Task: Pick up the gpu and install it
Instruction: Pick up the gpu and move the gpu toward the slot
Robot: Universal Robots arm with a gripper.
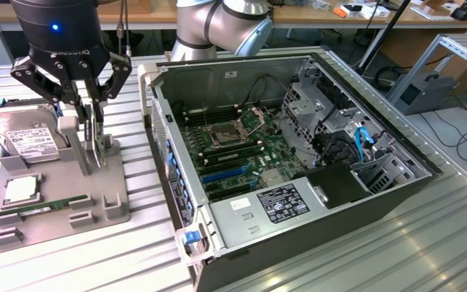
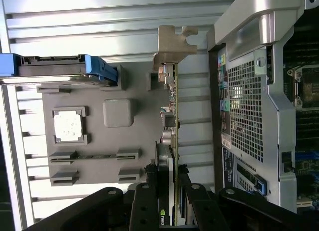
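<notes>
The gripper (image 1: 90, 125) is hanging straight down over the grey holder (image 1: 95, 213) beside the open computer case (image 1: 298, 152). Its jaws are standing about a third apart and clamping the gpu (image 1: 98, 143) from both faces. The card is standing upright on edge, along the holder's edge nearest the case. I can't tell whether its lower edge is sitting in the holder or hanging just clear of it.

In the wrist view the gripper (image 2: 168, 171) is pinching the gpu (image 2: 174, 116) edge-on. The hard drive (image 1: 27, 137) is leaning at the holder's far corner.
</notes>
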